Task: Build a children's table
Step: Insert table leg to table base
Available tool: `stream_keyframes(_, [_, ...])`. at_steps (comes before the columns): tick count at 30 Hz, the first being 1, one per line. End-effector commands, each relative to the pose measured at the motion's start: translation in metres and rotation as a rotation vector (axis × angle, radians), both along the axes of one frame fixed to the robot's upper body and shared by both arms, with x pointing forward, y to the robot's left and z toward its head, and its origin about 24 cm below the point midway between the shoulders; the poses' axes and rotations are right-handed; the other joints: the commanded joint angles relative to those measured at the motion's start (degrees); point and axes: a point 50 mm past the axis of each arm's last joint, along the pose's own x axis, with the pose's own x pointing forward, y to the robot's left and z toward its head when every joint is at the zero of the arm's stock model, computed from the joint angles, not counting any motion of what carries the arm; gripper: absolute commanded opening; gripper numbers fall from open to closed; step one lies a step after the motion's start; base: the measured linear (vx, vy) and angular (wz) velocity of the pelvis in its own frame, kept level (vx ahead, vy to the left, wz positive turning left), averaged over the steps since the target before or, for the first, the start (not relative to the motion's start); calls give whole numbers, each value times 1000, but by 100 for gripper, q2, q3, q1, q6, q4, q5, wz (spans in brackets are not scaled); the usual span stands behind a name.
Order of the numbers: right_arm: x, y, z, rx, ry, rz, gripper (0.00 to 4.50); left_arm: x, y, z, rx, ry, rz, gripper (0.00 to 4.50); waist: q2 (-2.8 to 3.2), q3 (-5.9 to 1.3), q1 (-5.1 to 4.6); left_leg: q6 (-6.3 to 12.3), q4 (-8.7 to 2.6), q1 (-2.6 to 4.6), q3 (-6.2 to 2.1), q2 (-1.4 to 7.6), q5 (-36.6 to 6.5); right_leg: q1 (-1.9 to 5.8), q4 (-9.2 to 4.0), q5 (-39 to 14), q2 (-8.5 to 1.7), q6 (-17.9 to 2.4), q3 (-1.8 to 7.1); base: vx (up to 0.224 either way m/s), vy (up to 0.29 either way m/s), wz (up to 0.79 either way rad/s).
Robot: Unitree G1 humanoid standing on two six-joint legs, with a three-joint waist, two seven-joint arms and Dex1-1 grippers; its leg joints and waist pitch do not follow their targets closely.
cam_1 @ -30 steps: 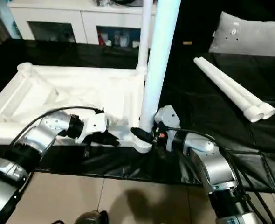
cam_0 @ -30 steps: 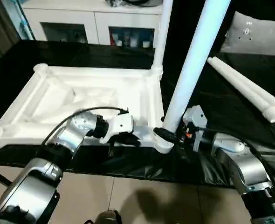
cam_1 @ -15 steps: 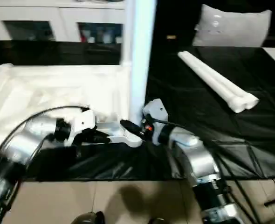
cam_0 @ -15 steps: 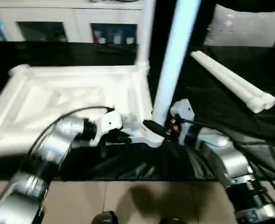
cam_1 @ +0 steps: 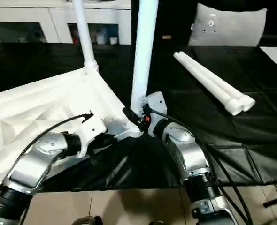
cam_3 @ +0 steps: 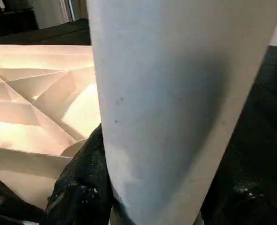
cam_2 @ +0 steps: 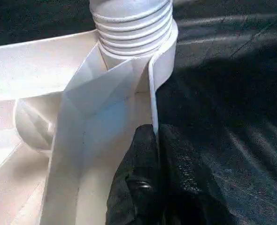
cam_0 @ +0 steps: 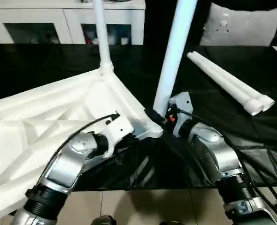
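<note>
Table top upside down on black cloth; white cabinet behind.

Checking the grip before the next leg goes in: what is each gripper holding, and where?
Left gripper: pinches the table top's rim wall beside the corner socket. Right gripper: grips the upright leg near its base.

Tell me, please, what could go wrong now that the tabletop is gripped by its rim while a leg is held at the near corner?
The left gripper pinches only the thin rim of the tabletop, so it could slip. The right gripper holds the near leg low down; that tall leg could lever in its socket. The loose legs might roll.
</note>
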Motion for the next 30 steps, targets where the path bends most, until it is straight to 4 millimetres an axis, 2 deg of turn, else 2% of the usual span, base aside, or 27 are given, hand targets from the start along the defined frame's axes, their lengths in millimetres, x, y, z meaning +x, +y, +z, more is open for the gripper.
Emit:
stream_keyframes(1, [-10, -18, -54, -101, 242, -116, 191, -6, -16, 19, -12, -87, -85, 0, 102, -343, 13, -49, -386, 59, -127, 302, -1697, 190, -422, -1203, -416, -1141, 301, 0, 0, 0])
stream_keyframes(2, [-9, -18, -54, -98, 242, -125, 191, -6, -14, 18, 10, -96, -70, 0, 125, -336, 2, -92, -391, 67, -135, 303, -1824, 180, -438, -1326, -414, -1104, 301, 0, 0, 0])
stream_keyframes(6, [-6, -16, -54, -105, 230, -140, 191, -1, -11, 16, 14, -107, -47, 0, 123, -330, -23, -169, -392, 82, -143, 285, -2093, 155, -478, -1683, -421, -1013, 300, 0, 0, 0])
stream_keyframes(9, [-4, -14, -53, -97, 215, -143, 191, -1, -10, 15, 3, -88, -63, 0, 123, -342, -25, -184, -393, 89, -153, 287, -2128, 152, -479, -1724, -417, -972, 301, 0, 0, 0])
stream_keyframes(11, [-3, -14, -52, -96, 204, -143, 191, -1, -9, 15, -6, -77, -65, 0, 123, -347, -32, -185, -393, 70, -157, 287, -2101, 159, -463, -1632, -420, -1003, 298, 0, 0, 0])
stream_keyframes(13, [-2, -13, -51, -74, 201, -136, 261, 0, -7, 15, -12, -73, -63, 0, 121, -355, -37, -174, -385, 75, -150, 284, -2072, 156, -455, -1523, -413, -1043, 299, 0, 0, 0])
stream_keyframes(14, [-1, -13, -50, -70, 200, -134, 261, 0, -6, 15, -12, -74, -63, 0, 121, -356, -46, -157, -382, 66, -147, 275, -2042, 167, -451, -1492, -412, -1065, 295, 0, 0, 0])
stream_keyframes(16, [-1, -13, -50, -62, 194, -133, 281, 0, -4, 15, -13, -76, -66, 0, 128, -381, -28, -125, -353, 94, -131, 281, -1950, 150, -453, -1356, -420, -1149, 305, 0, 0, 0])
stream_keyframes(17, [-1, -13, -49, -57, 193, -129, 296, 0, -3, 15, -14, -75, -72, 0, 130, -395, -14, -106, -354, 59, -139, 283, -1765, 184, -409, -1095, -405, -1162, 298, 0, 0, 0])
stream_keyframes(18, [-1, -14, -49, -56, 185, -125, 305, 0, -2, 13, -10, -71, -80, 0, 131, -402, -5, -72, -344, 52, -131, 279, -1621, 186, -384, -835, -392, -1188, 294, 0, 0, 0])
stream_keyframes(21, [-3, -18, -49, -67, 170, -110, 328, 2, 3, 10, 7, -65, -83, 0, 142, -440, 29, -4, -304, 54, -110, 273, -1329, 209, -328, -302, -389, -1305, 290, 0, 0, 0])
stream_keyframes(23, [-5, -23, -48, -69, 151, -93, 350, 5, 5, 11, 11, -65, -75, 0, 136, -459, 48, 41, -283, 52, -103, 265, -1213, 228, -304, -127, -387, -1343, 281, 0, 0, 0])
stream_keyframes(25, [-10, -28, -47, -78, 133, -57, 355, 9, 8, 11, 16, -65, -70, 0, 145, -460, 93, 76, -274, 52, -100, 268, -1201, 240, -311, -193, -397, -1318, 281, 0, 0, 0])
stream_keyframes(30, [-16, -41, -42, -76, 107, -33, 403, 14, 12, 11, 29, -64, -81, 0, 153, -461, 130, 71, -277, 57, -105, 264, -1333, 246, -350, -536, -397, -1234, 275, 0, 0, 0])
